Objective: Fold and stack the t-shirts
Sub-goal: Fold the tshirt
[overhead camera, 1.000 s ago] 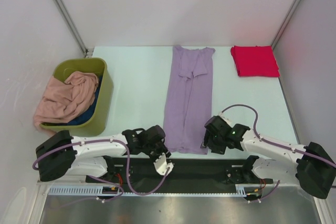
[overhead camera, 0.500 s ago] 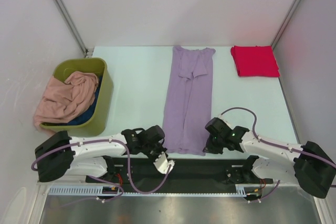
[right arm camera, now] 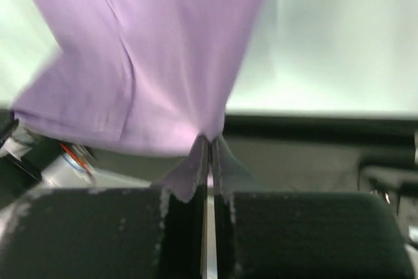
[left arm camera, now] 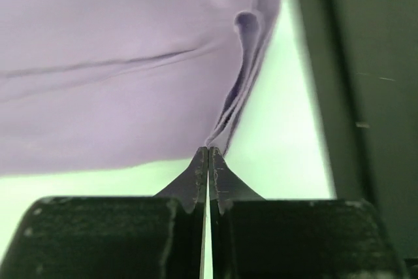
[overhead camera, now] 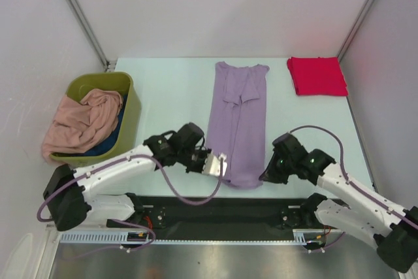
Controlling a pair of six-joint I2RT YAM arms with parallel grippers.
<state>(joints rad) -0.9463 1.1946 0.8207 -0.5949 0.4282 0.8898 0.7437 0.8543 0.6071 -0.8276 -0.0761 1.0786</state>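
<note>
both end effectors are now pressing shut where a second ago they were spread and sitting low at the 6 o'clock edge. the left end effector (overhead camera: 221, 165) is pinching the lavender t-shirt (overhead camera: 238, 122) at its 7 o'clock hem corner, and the right end effector (overhead camera: 264, 176) is pinching the 5 o'clock hem corner. each wrist view is showing a small peak of cloth trapped between closed fingertips. the arms are reaching further toward 12 o'clock than before, and the hem is coming up off the counter (overhead camera: 170, 89) and bowing between the two grips. judging from this, the grasp step is finishing and the lengthwise fold, hem toward collar, is starting.

the lavender t-shirt is lying mid-counter as a long narrow strip, sleeves already turned in, collar at 12 o'clock. its cloth is looking thin, matte and limp, with soft creases running along its length and a small rolled pucker beside the left grip.

the red t-shirt (overhead camera: 317, 75) is sitting folded into a flat, neat rectangle at 1 o'clock. at 9 o'clock the salmon-pink t-shirt (overhead camera: 81, 125) is spilling in a crumpled heap over the rim of the olive-green bin (overhead camera: 130, 129), a smooth rigid tub with rounded corners, and the dark blue t-shirt (overhead camera: 108, 143) is peeking out underneath.
</note>
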